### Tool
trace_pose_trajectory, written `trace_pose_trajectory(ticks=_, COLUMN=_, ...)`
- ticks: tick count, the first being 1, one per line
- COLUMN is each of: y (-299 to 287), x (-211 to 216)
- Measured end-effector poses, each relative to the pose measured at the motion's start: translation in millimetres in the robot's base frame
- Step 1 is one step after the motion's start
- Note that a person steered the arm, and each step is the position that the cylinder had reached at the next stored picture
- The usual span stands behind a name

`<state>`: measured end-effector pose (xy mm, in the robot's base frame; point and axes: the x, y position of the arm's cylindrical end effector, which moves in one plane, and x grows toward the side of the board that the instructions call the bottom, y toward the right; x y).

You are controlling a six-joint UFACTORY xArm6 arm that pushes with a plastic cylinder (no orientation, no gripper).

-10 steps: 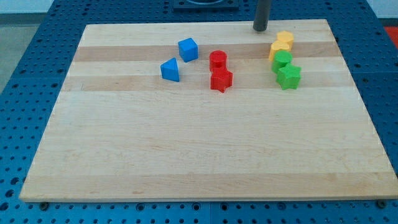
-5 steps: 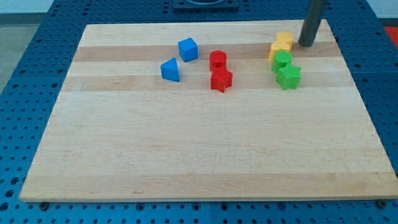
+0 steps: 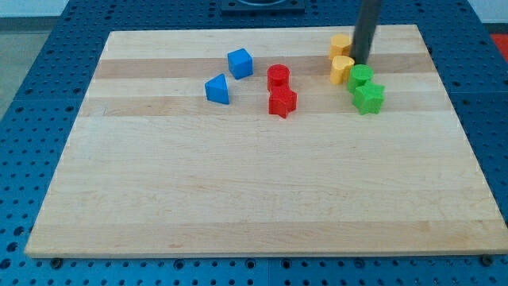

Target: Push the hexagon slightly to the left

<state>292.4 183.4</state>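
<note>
Near the board's [image 3: 262, 199] top edge, toward its top right corner, my tip [image 3: 362, 60] stands on the wood as a plain dark rod with no jaws, pinching nothing. It sits just right of two yellow blocks. The upper yellow block [image 3: 340, 44], seemingly the hexagon, is partly hidden by the rod; its facing and long axis cannot be told. The lower yellow block [image 3: 342, 69] lies just below it. A green cylinder [image 3: 361, 76] sits under my tip, touching a green star [image 3: 368, 98]. Farther left are a red cylinder [image 3: 278, 77] and red star [image 3: 282, 102], then a blue cube [image 3: 240, 63] and blue wedge [image 3: 217, 89].
</note>
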Motion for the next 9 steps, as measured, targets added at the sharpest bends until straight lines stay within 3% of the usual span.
trace_pose_trajectory(ticks=1, y=31.5, x=-16.5)
trace_pose_trajectory(ticks=3, y=17.8, x=-60.1)
trace_pose_trajectory(ticks=8, y=-69.8, x=-53.9)
trace_pose_trajectory(ticks=9, y=-63.8, x=-55.3)
